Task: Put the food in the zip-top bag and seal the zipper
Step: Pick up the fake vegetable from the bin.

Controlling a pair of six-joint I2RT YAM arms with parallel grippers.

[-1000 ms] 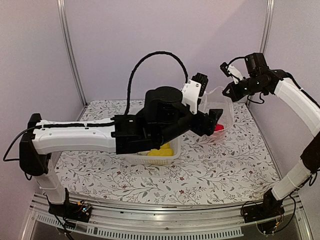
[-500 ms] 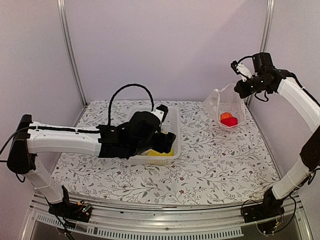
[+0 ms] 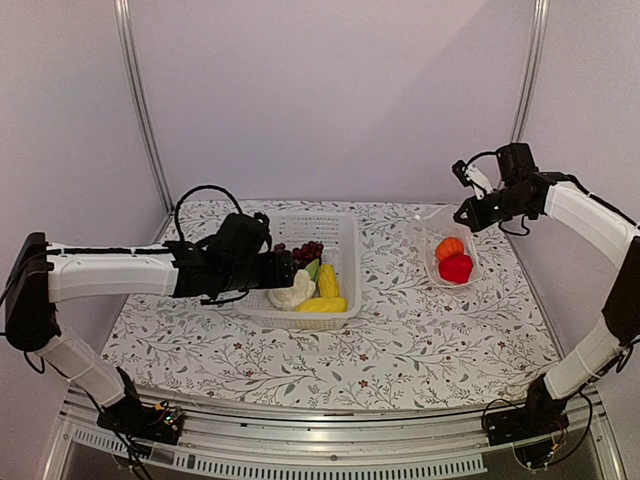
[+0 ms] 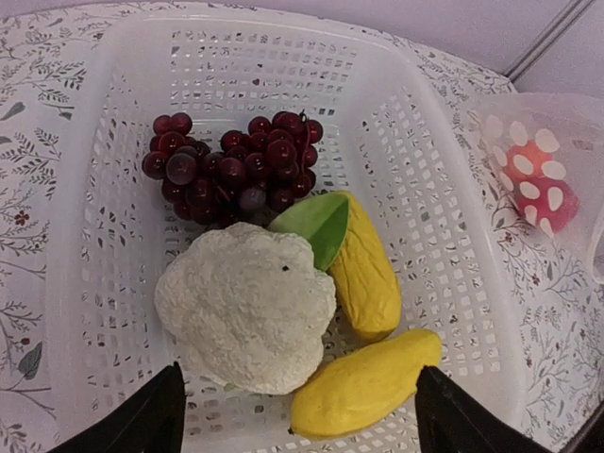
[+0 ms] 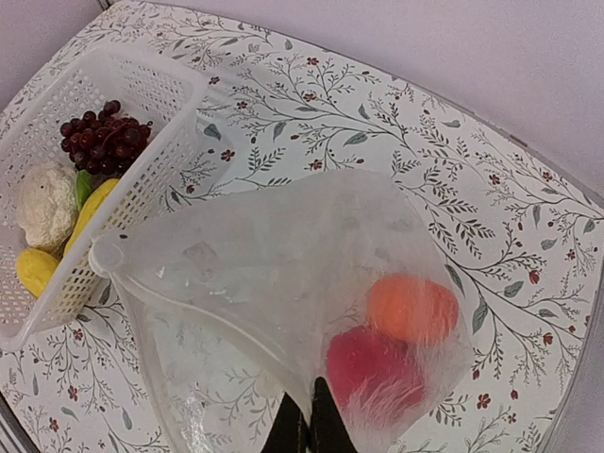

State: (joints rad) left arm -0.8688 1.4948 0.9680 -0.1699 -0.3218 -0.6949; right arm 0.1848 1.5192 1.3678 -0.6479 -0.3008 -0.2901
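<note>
Now two pieces bagged, four in the basket

Over at 2 o'clock on the flower-printed table [image 3: 440,345], as the top camera sees it, the right gripper [image 3: 464,214] is pinched tight on the edge of the zip-top bag [image 3: 432,232]. It holds that edge up while the bag's lower part rests on the table. Inside the bag sit the orange pumpkin [image 3: 450,247] and the red pepper [image 3: 457,269], touching, the pepper at 6 o'clock of the pumpkin. From the right wrist camera the zipper [image 5: 198,304] shows as a whitish strip. It runs from the bag's corner at 9 o'clock toward the closed fingertips at 6 o'clock. Whether the strip is pressed together cannot be told.

The white perforated basket [image 3: 350,250] stands near the middle of the table, at 9 o'clock of the bag and apart from it in the top view. The left gripper [image 3: 283,270] hangs at the basket's 9 o'clock rim, its jaws spread wide with nothing between them. Its dark fingers [image 4: 151,423] frame the bottom corners of the left wrist view.

In that view the grape bunch [image 4: 231,170] lies at 12 o'clock in the basket. The cauliflower [image 4: 245,316] lies just below it toward 7 o'clock, touching it. A leafed yellow piece [image 4: 366,278] lies against the cauliflower at its 3 o'clock. The second yellow piece [image 4: 363,385] lies at 5 o'clock, touching both.
</note>
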